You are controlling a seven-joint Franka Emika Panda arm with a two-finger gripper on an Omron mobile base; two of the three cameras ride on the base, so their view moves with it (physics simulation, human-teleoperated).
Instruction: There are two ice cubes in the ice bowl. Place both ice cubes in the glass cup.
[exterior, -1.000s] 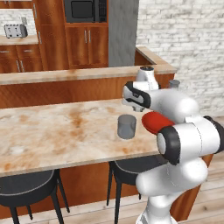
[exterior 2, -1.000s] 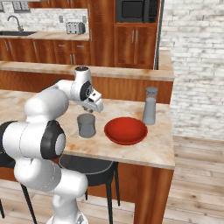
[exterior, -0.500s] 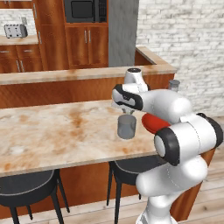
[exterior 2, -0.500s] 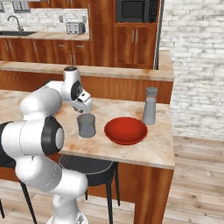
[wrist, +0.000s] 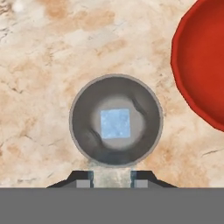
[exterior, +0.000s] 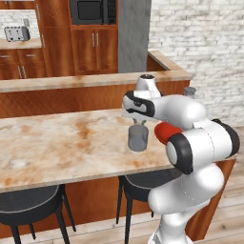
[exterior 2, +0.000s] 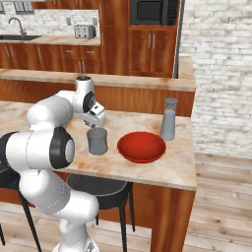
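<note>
Jaws (wrist: pixel 112 180) hover apart above the grey translucent glass cup (wrist: pixel 116 120), a pale blue ice cube (wrist: pixel 115 124) inside; lower into it and open them to release the second ice cube they hold.

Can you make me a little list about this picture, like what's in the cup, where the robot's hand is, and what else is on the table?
glass cup: upright on the counter, beside the red bowl
in the cup: one pale blue ice cube at the bottom
ice bowl: red; its visible inside looks empty, part is out of the hand view
end effector: directly above the cup, fingers apart, holding the second ice cube
also on the counter: grey bottle behind the bowl
second ice cube: between the fingers
</note>
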